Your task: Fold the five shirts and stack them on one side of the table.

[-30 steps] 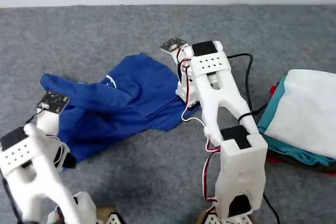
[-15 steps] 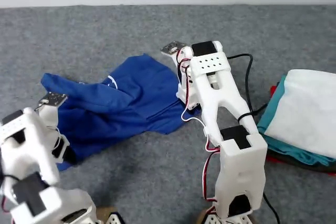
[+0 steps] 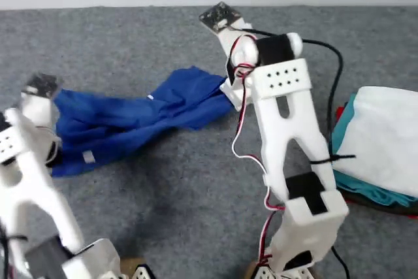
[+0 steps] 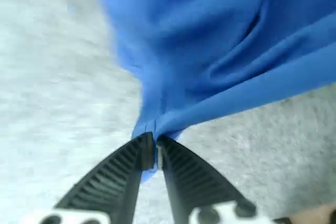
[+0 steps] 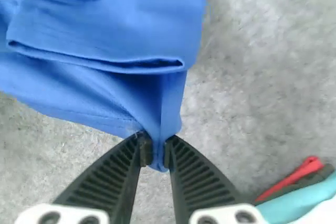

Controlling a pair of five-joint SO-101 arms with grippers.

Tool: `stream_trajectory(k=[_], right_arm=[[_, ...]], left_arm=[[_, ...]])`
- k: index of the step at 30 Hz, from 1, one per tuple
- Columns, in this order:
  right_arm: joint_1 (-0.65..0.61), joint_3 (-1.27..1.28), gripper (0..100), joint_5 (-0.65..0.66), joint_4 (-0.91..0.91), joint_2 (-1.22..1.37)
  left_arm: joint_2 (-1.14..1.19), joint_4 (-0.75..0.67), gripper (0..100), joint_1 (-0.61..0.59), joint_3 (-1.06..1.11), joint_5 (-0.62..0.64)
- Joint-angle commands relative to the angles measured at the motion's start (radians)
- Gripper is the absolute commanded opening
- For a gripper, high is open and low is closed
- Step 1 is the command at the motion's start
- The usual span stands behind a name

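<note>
High view: the stack of folded shirts [image 3: 379, 142] runs off the right edge. Under the white top one, the teal, dark and red layers are just thin edges, so no sure count. The right arm [image 3: 281, 80] covers the corner of the blue shirt [image 3: 130, 119] with its own wrist. The left arm [image 3: 29, 161] hides the other end and gets cropped at the left edge. Left wrist view is pretty smeared. The bit of cloth pinched inside the left end effector [image 4: 152, 148] and the right end effector [image 5: 155, 153] is in sight in the wrist views.
</note>
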Motion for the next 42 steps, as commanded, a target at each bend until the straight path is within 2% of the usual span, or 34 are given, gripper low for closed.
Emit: stream_trajectory(k=[1,3,7,12,17,24,27,32,42], right_arm=[[0.002,-0.055,1.0,0.0,0.012,-0.099],[0.002,-0.052,1.0,0.0,0.016,-0.099],[-0.001,-0.051,1.0,0.0,0.015,-0.097],[0.008,-0.051,1.0,0.0,0.016,-0.102],[0.022,-0.051,1.0,0.0,0.016,-0.102],[0.018,-0.051,1.0,0.0,0.016,-0.099],[0.018,-0.051,1.0,0.0,0.016,-0.097],[0.019,-0.051,1.0,0.0,0.016,-0.097],[0.021,-0.051,1.0,0.0,0.016,-0.097]], left_arm=[[-0.114,0.057,1,0.003,-0.061,0.005],[-0.114,0.086,1,0.003,-0.044,0.002],[-0.123,0.144,3,0.035,0.048,-0.091],[-0.127,0.215,12,0.041,0.021,-0.1],[-0.222,0.216,18,0.028,0.007,-0.1],[-0.269,0.213,18,0.14,0.217,-0.103],[-0.269,0.144,18,0.195,0.349,-0.103],[-0.267,-0.049,19,0.204,0.547,-0.103],[-0.242,-0.222,21,0.204,0.674,-0.103]])
